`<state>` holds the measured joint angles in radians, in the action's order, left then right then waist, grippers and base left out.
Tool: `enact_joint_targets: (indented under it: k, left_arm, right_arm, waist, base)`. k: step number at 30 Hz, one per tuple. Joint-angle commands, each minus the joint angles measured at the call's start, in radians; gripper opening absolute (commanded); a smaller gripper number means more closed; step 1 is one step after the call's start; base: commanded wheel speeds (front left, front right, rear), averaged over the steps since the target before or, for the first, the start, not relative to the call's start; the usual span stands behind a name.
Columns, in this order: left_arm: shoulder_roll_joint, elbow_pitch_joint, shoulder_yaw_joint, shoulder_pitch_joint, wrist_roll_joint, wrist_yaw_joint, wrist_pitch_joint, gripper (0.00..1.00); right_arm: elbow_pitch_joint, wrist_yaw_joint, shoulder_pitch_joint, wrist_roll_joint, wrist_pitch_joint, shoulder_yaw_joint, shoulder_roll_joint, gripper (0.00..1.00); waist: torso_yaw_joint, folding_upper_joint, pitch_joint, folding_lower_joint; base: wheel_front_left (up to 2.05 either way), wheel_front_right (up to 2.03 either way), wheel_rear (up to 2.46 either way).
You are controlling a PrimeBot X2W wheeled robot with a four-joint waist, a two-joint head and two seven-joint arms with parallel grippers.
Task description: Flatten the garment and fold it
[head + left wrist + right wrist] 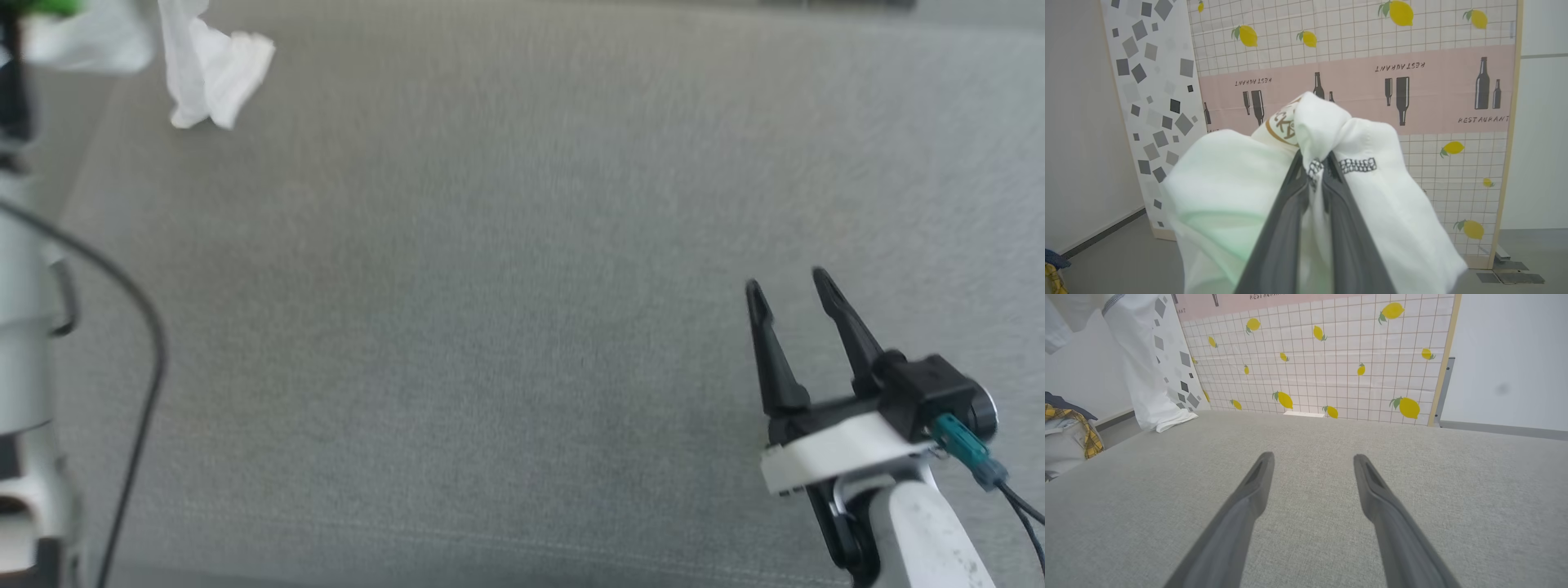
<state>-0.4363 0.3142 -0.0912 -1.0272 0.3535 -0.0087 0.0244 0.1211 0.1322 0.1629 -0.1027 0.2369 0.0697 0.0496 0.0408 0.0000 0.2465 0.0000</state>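
The garment (1229, 192) is a white T-shirt, bunched and lifted, with grey stitching and a brown-bordered patch showing near the fingertips. My left gripper (1314, 159) is shut on a fold of it, and the cloth drapes down both sides of the fingers. In the head view the garment (212, 69) hangs at the top left with its lowest end near the grey surface. In the right wrist view the garment (1143, 375) hangs at the far left, its hem touching the surface. My right gripper (788, 286) stands open over the grey surface at the lower right, holding nothing, as the right gripper (1312, 461) shows.
A grey fabric-covered table (506, 327) spans the head view. A dark cable (139, 327) loops beside the pale left arm at the left edge. A lemon-print backdrop (1331, 363) stands behind the table. Yellow plaid clothes (1073, 428) lie off its left side.
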Motion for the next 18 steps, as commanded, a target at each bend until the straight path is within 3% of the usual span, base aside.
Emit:
enact_joint_targets:
  k: [1,10,18]
  left_arm:
    - [0.027,-0.002,-0.027,-0.033,-0.001,-0.016,-0.004,0.0]
    - [0.207,0.034,-0.128,-0.134,0.054,-0.063,-0.041,0.0]
    - [0.344,0.083,-0.181,-0.145,0.141,-0.086,-0.083,0.0]
  right_arm:
    - [-0.006,-0.002,-0.022,-0.012,-0.004,-0.007,0.001,1.0]
    - [-0.029,-0.002,-0.083,-0.021,-0.03,-0.019,0.001,1.0]
    - [-0.061,-0.002,-0.096,-0.012,-0.055,-0.019,0.001,1.0]
  waist:
    - [-0.022,0.0,-0.164,0.0]
    - [-0.136,0.0,-0.228,0.0]
    - [-0.25,0.0,-0.221,0.0]
  base:
    - [0.0,0.0,0.0]
    - [0.0,0.0,0.0]
    - [0.0,0.0,0.0]
